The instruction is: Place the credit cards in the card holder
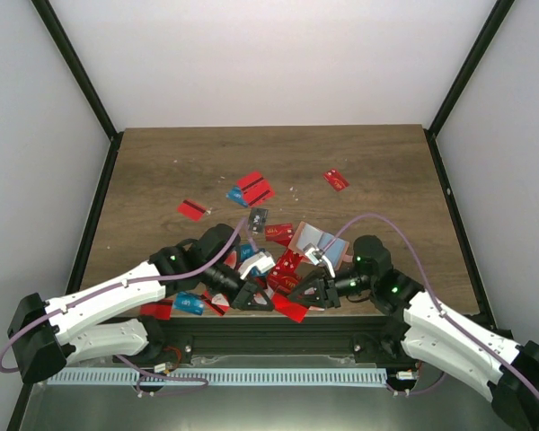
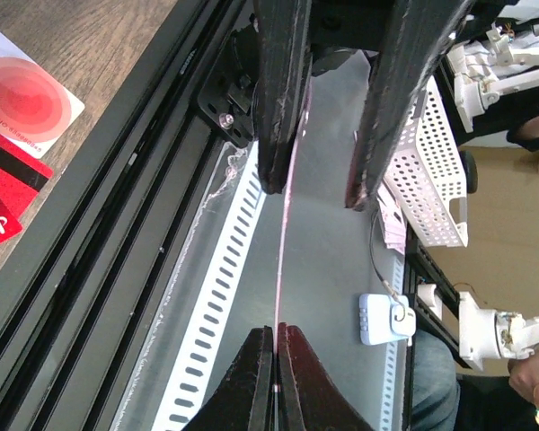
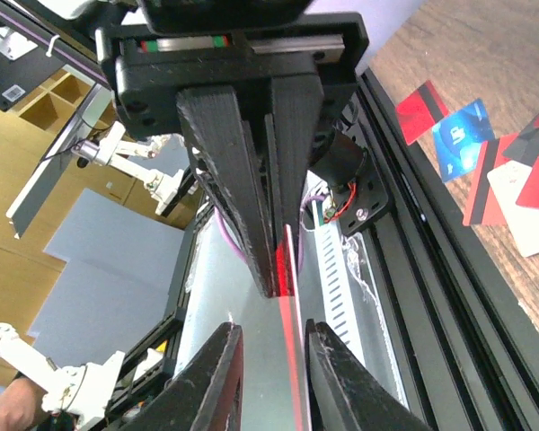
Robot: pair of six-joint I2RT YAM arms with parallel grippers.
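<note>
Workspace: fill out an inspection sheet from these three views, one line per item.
Surface: brown wooden table.
Job's things: credit cards scattered from mid-table to the near edge; tan card holder lying among them.
Clutter: nothing seen.
Grippers: left gripper shut on a red card, seen edge-on; right gripper open around that card, not clamped.
Cables: a purple cable loops over each arm.
Surroundings: white walls, black frame.
</note>
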